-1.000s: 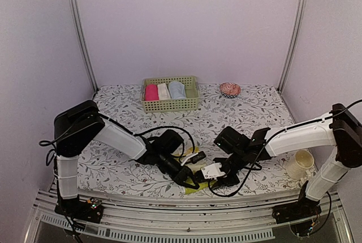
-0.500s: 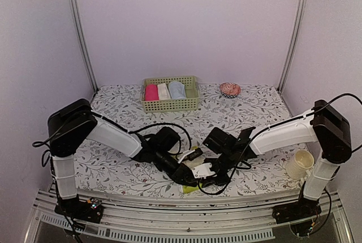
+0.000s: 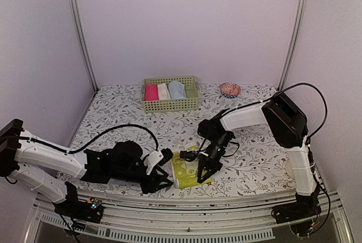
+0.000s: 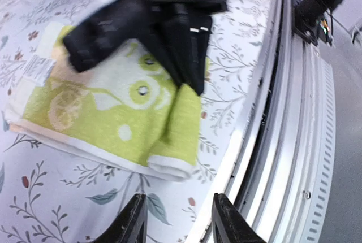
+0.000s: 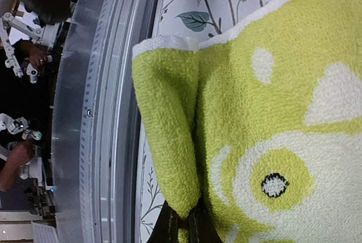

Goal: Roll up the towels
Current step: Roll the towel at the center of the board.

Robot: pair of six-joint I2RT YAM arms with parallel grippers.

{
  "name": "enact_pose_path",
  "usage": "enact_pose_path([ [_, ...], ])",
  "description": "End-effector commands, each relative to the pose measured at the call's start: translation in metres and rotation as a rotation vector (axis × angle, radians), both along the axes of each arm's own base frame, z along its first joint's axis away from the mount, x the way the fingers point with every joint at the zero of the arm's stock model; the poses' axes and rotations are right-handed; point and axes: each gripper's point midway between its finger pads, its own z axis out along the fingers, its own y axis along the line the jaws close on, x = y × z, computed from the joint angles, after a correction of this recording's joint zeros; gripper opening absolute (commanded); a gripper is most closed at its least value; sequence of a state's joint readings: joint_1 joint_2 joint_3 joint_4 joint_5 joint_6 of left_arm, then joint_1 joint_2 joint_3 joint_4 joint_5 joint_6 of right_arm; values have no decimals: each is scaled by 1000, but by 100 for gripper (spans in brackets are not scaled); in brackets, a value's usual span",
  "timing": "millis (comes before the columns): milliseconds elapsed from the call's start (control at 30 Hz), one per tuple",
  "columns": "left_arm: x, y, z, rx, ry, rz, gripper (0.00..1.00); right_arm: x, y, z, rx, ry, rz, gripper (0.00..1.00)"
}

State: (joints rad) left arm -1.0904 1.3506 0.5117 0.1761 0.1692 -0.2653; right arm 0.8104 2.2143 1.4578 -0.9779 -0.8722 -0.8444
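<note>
The yellow-green towel (image 3: 189, 169) with pale printed shapes lies near the table's front edge, its near-right edge folded over into a ridge (image 5: 167, 135). My right gripper (image 3: 202, 176) points down onto that ridge and is shut on it; the right wrist view shows the black fingertips (image 5: 182, 227) pinching the fold. My left gripper (image 3: 164, 183) sits just left of the towel, open, clear of the cloth. In the left wrist view its jaws (image 4: 180, 226) stand apart over bare table, short of the towel's folded corner (image 4: 169, 166). A rolled light blue towel (image 3: 177, 90) rests in the basket.
A green basket (image 3: 169, 105) at the back holds a pink roll (image 3: 151, 92) and a cream-white roll (image 3: 163, 91) beside the blue one. A red-and-white round object (image 3: 229, 89) lies at the back right. The metal front rail (image 4: 283, 141) runs close to the towel.
My left gripper has let go of the towel, opened and pulled back left. My right gripper has moved onto the towel's folded edge and shut on it.
</note>
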Motion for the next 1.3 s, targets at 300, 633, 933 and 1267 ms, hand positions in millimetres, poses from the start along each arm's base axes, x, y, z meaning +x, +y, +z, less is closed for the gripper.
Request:
enact_pose_path([
  [300,-20,-58,-16,308,-519,-258,42,3,-20,-26,-264,243,-71,4],
  [633,2,-74,-61,511,-603,-282,38,1,-20,-29,-266,261,-89,4],
  [933,9,-62,-80,597,-607,-261,16,2,-17,-11,-222,246,-83,10],
  [1267,-12,-54,-70,494,-352,-244,0,35,-37,73,16,-13,-184,36],
])
